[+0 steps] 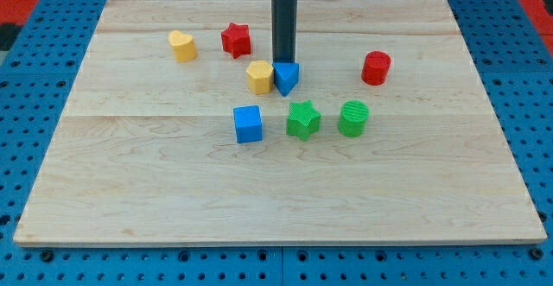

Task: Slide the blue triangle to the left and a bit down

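Item: blue triangle (pixel 287 78), near the middle of the wooden board (pixel 276 191), slightly toward the view's top. Its left face touches or all but touches the yellow hexagon (pixel 259 76).

Item: our tip (pixel 282 62), the lower end of the dark rod. It stands just behind the blue triangle, at that block's upper edge, apparently in contact; the exact meeting point is hidden by the block.

Claw: none fitted. We carry only a rod, so nothing opens or closes and nothing is held; the tip can only press against a block's side.

Other stock: yellow heart-like block (pixel 182 45) and red star (pixel 236 39) toward the view's upper left; red cylinder (pixel 376 67) at the right; blue cube (pixel 248 123), green star (pixel 303 118) and green cylinder (pixel 353 117) in a row below the triangle.

Handling note, our judgement: a push from the present spot would send the triangle mostly downward, toward the gap between the blue cube and green star. For a leftward course with slight descent, we should come round to the triangle's right and slightly upper side. The yellow hexagon blocks the direct leftward path and would likely be carried along; the blue cube lies near the down-left line. A slow, centred push should limit rotation.
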Controlling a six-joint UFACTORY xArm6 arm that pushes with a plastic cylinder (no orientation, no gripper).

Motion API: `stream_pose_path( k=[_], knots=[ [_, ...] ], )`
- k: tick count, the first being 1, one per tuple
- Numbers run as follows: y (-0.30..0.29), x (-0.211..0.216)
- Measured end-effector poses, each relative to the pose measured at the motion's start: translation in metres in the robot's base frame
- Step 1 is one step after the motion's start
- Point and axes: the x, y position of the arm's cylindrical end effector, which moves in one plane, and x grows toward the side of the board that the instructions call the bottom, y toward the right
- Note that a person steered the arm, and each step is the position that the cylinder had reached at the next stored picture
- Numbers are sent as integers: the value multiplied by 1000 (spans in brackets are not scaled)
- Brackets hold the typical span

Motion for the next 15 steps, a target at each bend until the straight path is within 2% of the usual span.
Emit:
stream_pose_path(
  k=[2, 3, 4, 5, 11, 13, 15],
  knots=[
    [14, 16],
    [60, 18],
    [71, 34],
    [50, 45],
    [-75, 43],
    [-107, -1],
    [-118, 15]
  ],
)
